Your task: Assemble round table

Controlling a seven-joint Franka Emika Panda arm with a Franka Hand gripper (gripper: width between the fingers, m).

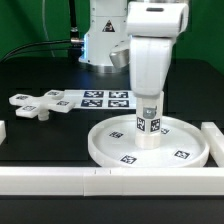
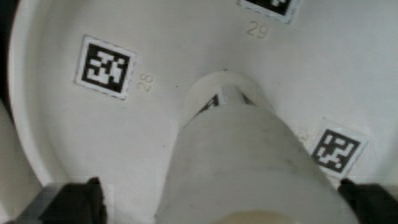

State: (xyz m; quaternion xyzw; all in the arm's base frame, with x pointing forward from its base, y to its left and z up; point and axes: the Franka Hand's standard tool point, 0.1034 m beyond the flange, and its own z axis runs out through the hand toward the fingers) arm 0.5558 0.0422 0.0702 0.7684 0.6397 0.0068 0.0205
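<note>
**Position and orientation of the parts.** You are looking at the post [image 1: 149,124] standing upright at the centre of the rimmed disc [image 1: 105,145]. Its long axis is running vertically, with the lower end on the disc and the upper end pointing at the arm [image 1: 150,55]. The disc is lying flat on the black worktop [image 1: 40,140] with its tags [image 2: 107,68] facing up. It is sitting near the white bars [image 1: 60,181] that are edging the surface. The cross-shaped piece [image 1: 33,103] is lying flat toward the exterior view's left, well apart from the disc and just beside the marker board [image 1: 100,98].

**Exterior view.** This view is giving you the post's full height, the tags on its side and the whole layout of the parts. The arm is hanging directly over the post, and its body is masking the jaw spacing.

**Wrist view.** This view is looking down along the post's axis, so the post is appearing as a tapering white wedge. The hand [image 2: 222,208] is standing wide, with its dark fingers [image 2: 71,200] flanking the post. On one side a strip of disc surface is showing between finger and post. On the other side the frame edge is cutting the finger off, so the gap there is probably open but you cannot confirm it.
</note>
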